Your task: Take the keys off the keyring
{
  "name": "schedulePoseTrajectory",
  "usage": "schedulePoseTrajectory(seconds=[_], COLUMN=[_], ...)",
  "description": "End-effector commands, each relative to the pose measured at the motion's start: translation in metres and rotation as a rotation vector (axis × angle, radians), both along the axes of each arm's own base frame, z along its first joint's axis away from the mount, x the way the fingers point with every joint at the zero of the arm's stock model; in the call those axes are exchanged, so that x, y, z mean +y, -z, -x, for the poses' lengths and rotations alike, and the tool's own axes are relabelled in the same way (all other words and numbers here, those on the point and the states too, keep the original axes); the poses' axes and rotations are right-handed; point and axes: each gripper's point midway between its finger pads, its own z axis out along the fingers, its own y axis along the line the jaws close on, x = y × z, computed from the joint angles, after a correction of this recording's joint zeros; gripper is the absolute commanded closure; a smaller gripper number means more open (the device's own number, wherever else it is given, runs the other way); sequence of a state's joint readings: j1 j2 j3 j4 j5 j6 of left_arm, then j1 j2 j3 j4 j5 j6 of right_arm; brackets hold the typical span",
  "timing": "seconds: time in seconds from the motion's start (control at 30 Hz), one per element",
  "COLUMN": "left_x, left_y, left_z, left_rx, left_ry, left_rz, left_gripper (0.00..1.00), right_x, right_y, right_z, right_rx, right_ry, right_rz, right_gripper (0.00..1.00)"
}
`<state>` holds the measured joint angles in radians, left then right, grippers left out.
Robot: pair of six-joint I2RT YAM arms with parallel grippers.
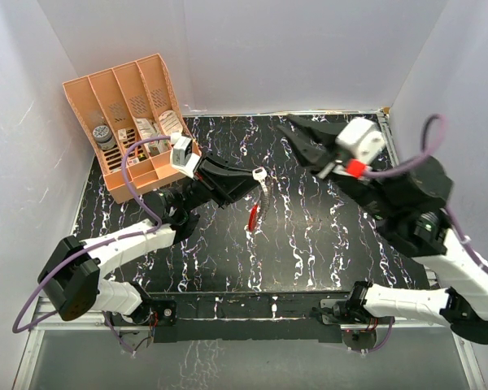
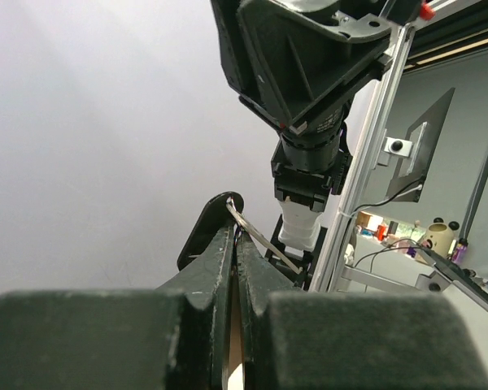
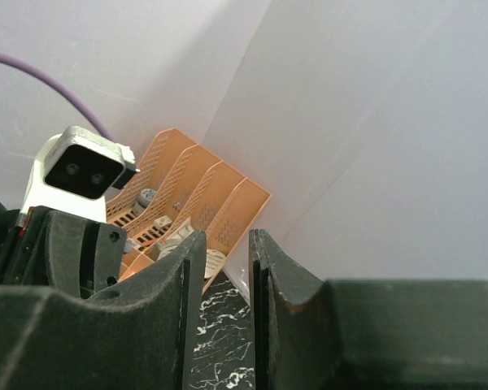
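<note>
My left gripper (image 1: 257, 182) is over the middle of the black marbled table (image 1: 325, 244), shut on the keyring. The keyring's red oval tag (image 1: 253, 218) hangs below the fingertips on a thin link, and a small white piece (image 1: 260, 173) shows at the tips. The left wrist view shows the thin metal ring (image 2: 256, 234) pinched between the shut fingers (image 2: 221, 260), slanting out to the right. I cannot make out the keys. My right gripper (image 1: 286, 124) is raised at the back right, apart from the keyring. Its jaws (image 3: 226, 244) stand a narrow gap apart with nothing between them.
A peach organiser (image 1: 151, 65) with several compartments of small items stands at the back left, also seen in the right wrist view (image 3: 228, 188). White walls close in the table on three sides. The right arm's wrist (image 2: 309, 130) hangs above the left fingertips.
</note>
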<state>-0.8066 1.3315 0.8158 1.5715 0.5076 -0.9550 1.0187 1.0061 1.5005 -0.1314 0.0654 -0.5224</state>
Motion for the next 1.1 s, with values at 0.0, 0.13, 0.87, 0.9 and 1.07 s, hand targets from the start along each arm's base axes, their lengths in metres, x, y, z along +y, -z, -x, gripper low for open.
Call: schedulePoseTrajectory(seconds=[0.0,0.13,0.87,0.9,1.07], left_x=[0.042,0.043,0.059,0.06,0.063], left_y=[-0.049,-0.055,-0.061,-0.061,-0.06], left_z=[0.035,0.034,0.028,0.028,0.026], left_rx=[-0.192,-0.223,-0.25,-0.248,-0.245], left_ry=[-0.044,-0.098,-0.256,-0.26,-0.285], left_rz=[0.214,0.197,0.216,0.216,0.222], left_gripper=[1.0,1.0,1.0,1.0,1.0], right_x=[-0.038,-0.039,0.001,-0.002,-0.008], right_y=[-0.015,0.012,0.075,0.073,0.065], right_z=[0.008,0.006,0.03,0.031,0.041], right_rx=[0.012,0.107,0.274,0.27,0.248], right_ry=[0.056,0.053,-0.193,-0.192,-0.219], right_rz=[-0.122,-0.122,-0.101,-0.105,-0.108], right_gripper=[0.8,0.87,1.0,1.0,0.98])
